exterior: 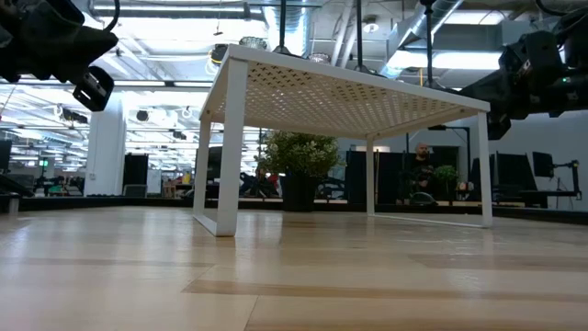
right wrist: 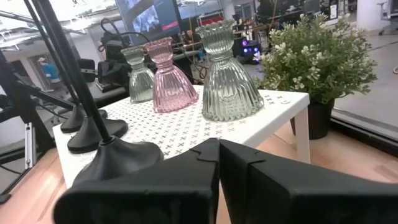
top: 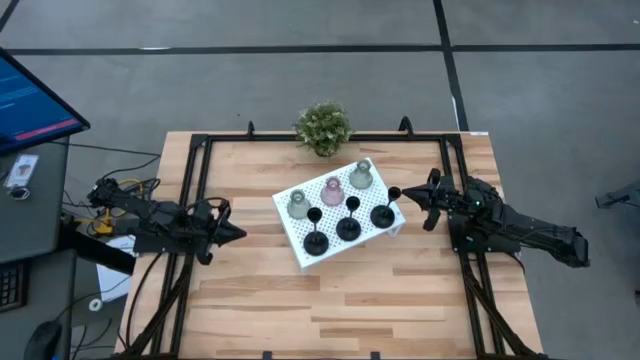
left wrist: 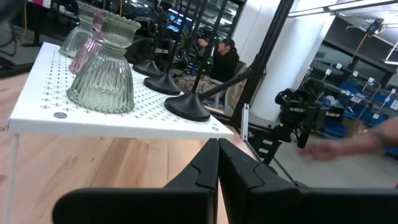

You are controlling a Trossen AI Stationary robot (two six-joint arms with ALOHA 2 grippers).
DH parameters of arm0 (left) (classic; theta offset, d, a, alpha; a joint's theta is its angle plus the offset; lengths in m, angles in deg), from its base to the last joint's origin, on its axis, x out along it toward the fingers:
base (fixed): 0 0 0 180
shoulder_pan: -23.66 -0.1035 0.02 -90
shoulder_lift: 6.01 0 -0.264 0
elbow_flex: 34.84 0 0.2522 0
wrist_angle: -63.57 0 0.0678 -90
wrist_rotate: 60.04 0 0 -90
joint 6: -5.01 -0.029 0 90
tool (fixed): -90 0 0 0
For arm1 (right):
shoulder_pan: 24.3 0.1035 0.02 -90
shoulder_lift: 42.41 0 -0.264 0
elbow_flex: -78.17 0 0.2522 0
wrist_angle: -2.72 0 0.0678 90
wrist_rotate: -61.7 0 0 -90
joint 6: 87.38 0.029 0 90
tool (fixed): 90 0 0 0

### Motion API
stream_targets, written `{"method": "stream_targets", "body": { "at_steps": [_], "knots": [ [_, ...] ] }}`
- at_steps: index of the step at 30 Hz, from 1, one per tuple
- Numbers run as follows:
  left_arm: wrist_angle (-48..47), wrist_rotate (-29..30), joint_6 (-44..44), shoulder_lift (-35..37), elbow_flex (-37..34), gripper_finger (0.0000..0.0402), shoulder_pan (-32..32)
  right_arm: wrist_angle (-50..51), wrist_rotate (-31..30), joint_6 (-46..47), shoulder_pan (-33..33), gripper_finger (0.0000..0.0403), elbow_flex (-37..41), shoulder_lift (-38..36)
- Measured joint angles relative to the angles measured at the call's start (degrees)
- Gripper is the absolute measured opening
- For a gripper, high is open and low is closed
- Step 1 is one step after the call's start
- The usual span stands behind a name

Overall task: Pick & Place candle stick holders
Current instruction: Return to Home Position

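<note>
Standing shut and empty, the left pincer (top: 232, 233) hovers over the tabletop (top: 300, 310), apart from the left end of the white shelf (top: 288, 212). The right pincer (top: 400, 195), likewise closed on nothing, sits just beside the shelf's right end. All six candle stick holders (top: 332, 190) stand on the shelf: two green and one pink in the far row, three black stemmed ones nearer. Placement is judged complete; only parking the arms appears outstanding. From the low view the shelf top hides nearly all of the holders. The plant (top: 323, 127) stands beyond the shelf.
</note>
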Motion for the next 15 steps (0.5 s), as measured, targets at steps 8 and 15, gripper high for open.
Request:
{"method": "stream_targets", "body": {
  "at_steps": [8,15],
  "knots": [
    [0.0,0.0,0.2,0.0,0.0,0.0016,0.0,0.0,0.0,0.0,0.0,0.0000,0.0,0.0],
    [0.2,0.0,0.2,0.0,0.0,0.0016,0.0,0.0,0.0,0.0,0.0,0.0000,0.0,0.0]
  ]
}}
